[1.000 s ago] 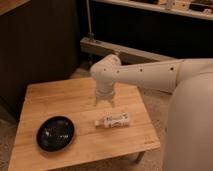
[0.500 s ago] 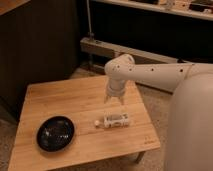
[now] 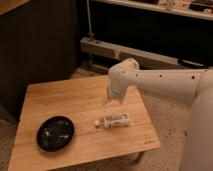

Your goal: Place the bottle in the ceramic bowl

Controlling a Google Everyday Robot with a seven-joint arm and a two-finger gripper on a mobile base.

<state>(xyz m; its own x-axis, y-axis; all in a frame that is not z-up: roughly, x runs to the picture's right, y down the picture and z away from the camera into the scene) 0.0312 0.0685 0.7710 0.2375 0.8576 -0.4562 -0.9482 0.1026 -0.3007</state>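
Note:
The small white bottle lies on its side on the wooden table, cap pointing left, right of centre. The glossy black ceramic bowl sits near the table's front left and holds nothing. My gripper hangs from the white arm just above and behind the bottle, pointing down at the tabletop. It holds nothing that I can see and does not touch the bottle.
The low wooden table stands on a speckled floor. A dark wall panel rises behind it. A metal rail with a vertical post runs behind, under a shelf. The robot's white body fills the right edge.
The arm has swung right and slightly towards the table's front, bringing the gripper from behind the table's middle to just above the bottle. The bottle and bowl have not moved.

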